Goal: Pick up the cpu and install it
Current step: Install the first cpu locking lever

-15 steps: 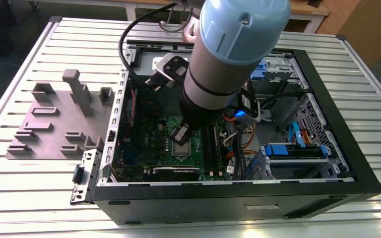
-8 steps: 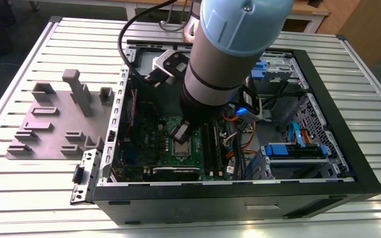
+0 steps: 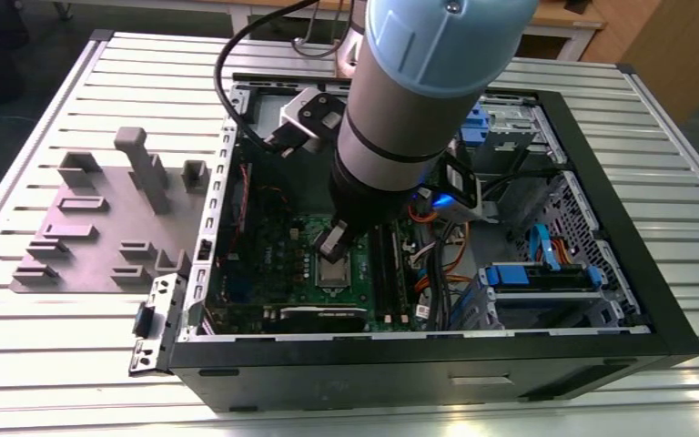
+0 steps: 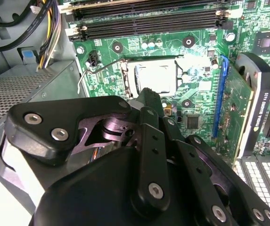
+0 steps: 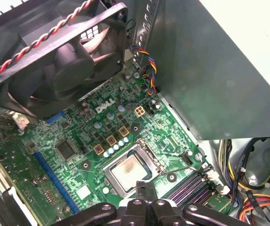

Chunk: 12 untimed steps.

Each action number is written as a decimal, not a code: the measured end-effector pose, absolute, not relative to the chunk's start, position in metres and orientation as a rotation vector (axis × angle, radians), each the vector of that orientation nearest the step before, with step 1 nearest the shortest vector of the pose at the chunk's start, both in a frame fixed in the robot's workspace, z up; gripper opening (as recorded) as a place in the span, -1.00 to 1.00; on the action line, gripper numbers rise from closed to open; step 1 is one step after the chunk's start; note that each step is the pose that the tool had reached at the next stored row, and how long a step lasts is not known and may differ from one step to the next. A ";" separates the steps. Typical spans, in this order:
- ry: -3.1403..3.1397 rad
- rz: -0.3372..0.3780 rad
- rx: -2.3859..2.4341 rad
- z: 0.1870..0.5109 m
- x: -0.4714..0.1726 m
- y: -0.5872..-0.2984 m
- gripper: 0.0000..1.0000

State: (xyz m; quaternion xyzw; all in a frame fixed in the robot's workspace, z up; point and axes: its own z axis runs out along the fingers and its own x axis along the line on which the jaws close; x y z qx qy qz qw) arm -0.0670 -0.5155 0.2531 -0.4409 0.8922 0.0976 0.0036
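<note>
On slatted table (image 3: 83, 82), open case (image 3: 447, 369); arm (image 3: 422, 91) angled down above seated cpu (image 5: 127, 172).

The cpu (image 4: 156, 79) had a silvery metal top with a dull, faintly smudged sheen. The gripper (image 4: 148, 96) looked matt black, studded with bright metal screws. The green board (image 5: 172, 127) was glossy, and the fan (image 5: 54, 56) was smooth black plastic. The table (image 3: 70, 364) was ribbed pale metal, the fixture (image 3: 95, 237) matt grey plastic, and the case (image 3: 447, 373) satin black.
</note>
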 end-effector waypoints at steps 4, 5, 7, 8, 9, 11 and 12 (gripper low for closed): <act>2.779 0.306 -1.424 0.253 -0.067 -0.515 -0.79; 2.767 0.307 -1.450 0.253 -0.067 -0.515 -0.79; 2.750 0.307 -1.489 0.253 -0.067 -0.515 -0.79; 2.749 0.307 -1.491 0.253 -0.067 -0.515 -0.79; 2.748 0.307 -1.492 0.253 -0.067 -0.516 -0.79; 2.747 0.307 -1.495 0.253 -0.067 -0.515 -0.79; 2.746 0.307 -1.497 0.253 -0.067 -0.515 -0.79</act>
